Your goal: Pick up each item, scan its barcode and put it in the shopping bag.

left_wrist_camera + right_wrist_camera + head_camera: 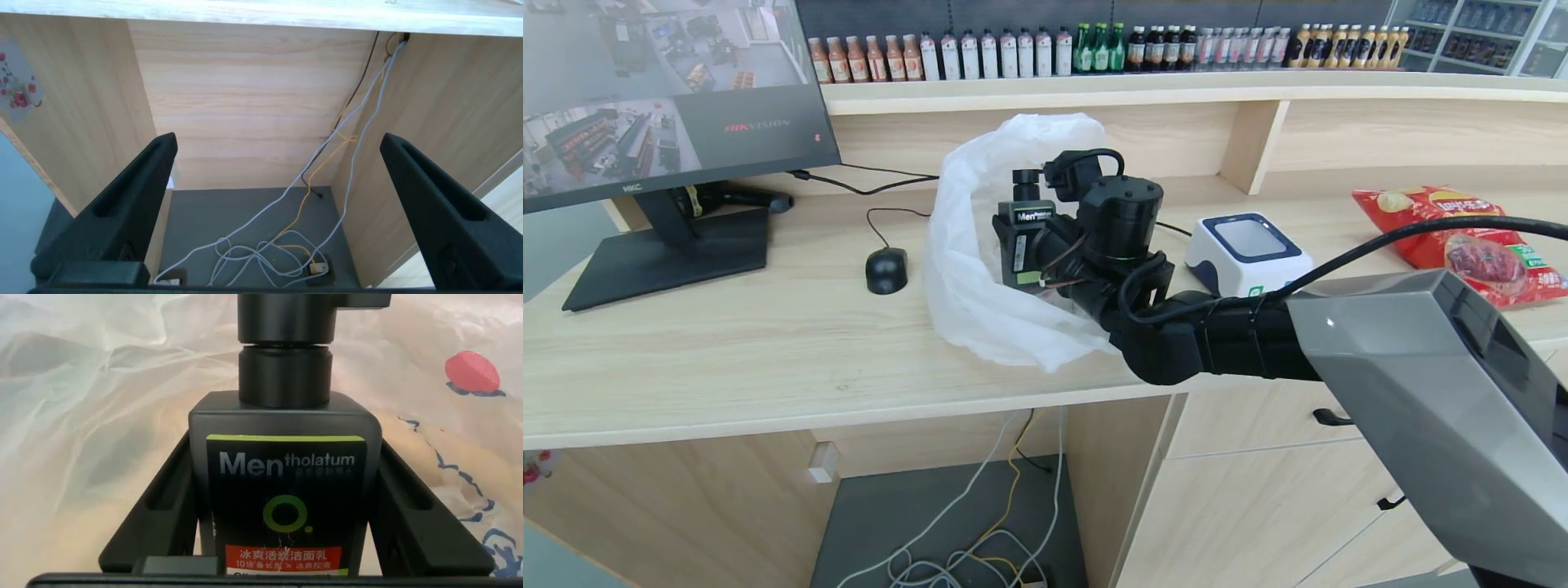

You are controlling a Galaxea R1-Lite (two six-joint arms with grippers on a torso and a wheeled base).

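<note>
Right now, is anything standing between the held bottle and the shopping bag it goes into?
Nothing visible does. The right end effector is shut on the black pump bottle, which sits at the open mouth of the white shopping bag, with only bag film beyond it.

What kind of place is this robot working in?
Most likely a shop's checkout counter: rows of bottled drinks stand behind the pale wooden counter, a white barcode scanner box sits on it, and the fingers of the right gripper hold a black pump bottle at a thin white plastic shopping bag.
</note>
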